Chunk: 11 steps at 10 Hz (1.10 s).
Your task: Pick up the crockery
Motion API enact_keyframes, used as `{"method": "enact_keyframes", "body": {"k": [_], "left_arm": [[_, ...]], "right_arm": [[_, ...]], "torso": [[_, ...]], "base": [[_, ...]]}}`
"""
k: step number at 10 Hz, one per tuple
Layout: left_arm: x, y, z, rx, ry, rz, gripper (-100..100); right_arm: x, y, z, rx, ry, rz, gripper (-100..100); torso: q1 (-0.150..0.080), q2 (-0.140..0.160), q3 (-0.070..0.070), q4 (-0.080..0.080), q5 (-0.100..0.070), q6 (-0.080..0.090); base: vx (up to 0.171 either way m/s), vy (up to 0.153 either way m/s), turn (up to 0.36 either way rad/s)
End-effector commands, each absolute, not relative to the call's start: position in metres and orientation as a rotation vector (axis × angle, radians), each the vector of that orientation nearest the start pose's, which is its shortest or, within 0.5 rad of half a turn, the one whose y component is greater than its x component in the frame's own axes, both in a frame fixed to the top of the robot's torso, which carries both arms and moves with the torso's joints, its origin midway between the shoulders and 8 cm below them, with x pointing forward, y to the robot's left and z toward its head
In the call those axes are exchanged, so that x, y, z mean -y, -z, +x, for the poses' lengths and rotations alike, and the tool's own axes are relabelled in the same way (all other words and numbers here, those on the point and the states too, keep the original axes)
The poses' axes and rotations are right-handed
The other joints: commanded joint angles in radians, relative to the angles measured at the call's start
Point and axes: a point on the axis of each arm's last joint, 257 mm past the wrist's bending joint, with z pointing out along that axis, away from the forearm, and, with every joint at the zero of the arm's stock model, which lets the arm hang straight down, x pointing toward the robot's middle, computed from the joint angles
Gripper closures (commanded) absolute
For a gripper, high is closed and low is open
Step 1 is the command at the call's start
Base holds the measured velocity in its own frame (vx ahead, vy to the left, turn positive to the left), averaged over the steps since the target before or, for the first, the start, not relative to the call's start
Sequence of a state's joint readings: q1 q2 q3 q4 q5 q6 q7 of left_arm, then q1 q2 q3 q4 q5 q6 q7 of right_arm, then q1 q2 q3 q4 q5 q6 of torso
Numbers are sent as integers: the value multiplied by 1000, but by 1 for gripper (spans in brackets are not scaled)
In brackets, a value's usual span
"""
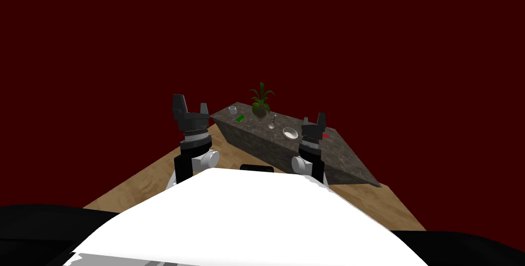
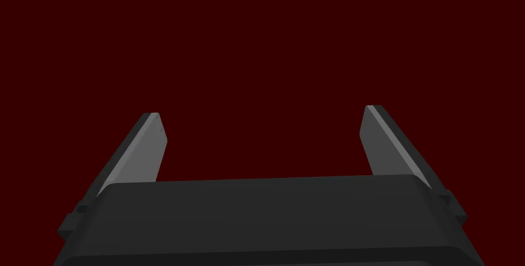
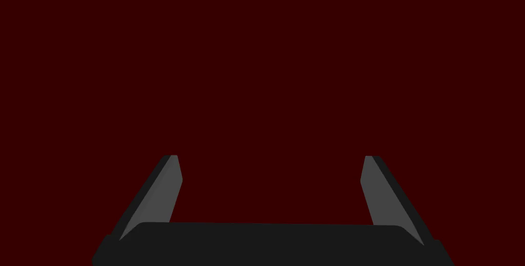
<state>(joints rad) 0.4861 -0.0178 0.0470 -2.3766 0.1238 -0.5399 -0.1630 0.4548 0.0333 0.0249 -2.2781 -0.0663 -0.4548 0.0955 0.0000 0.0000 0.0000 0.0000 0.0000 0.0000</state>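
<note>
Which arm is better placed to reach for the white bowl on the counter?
Likely the right. In the head view the right gripper appears just beside the white bowl on the dark counter, while the left gripper sits off past the counter's far end. Both grippers are open and empty.

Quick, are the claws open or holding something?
Left claw: open, holding nothing.
Right claw: open, holding nothing.

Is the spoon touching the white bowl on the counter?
Apart. The head view shows a strip of bare dark counter between the spoon and the white bowl.
</note>
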Motion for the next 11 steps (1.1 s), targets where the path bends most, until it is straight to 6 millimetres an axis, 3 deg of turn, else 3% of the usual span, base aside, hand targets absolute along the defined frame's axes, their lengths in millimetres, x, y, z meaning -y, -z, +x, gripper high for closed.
{"method": "enact_keyframes", "body": {"k": [1, 8, 11], "left_arm": [[-303, -78, 309, -456, 1214, -566, 0], [-303, -78, 309, -456, 1214, -566, 0], [-303, -78, 309, -456, 1214, -567, 0]], "right_arm": [[273, -26, 357, -627, -1284, 657, -100], [263, -2, 369, -816, -1198, 506, -100], [262, 14, 376, -915, -1130, 418, -100]], "torso": [[0, 0, 0, 0, 0, 0], [5, -2, -1, 0, 1, 0], [9, -2, -1, 0, 2, 0]], "base": [[15, 33, 25], [19, 88, 22], [34, 156, 38]]}}
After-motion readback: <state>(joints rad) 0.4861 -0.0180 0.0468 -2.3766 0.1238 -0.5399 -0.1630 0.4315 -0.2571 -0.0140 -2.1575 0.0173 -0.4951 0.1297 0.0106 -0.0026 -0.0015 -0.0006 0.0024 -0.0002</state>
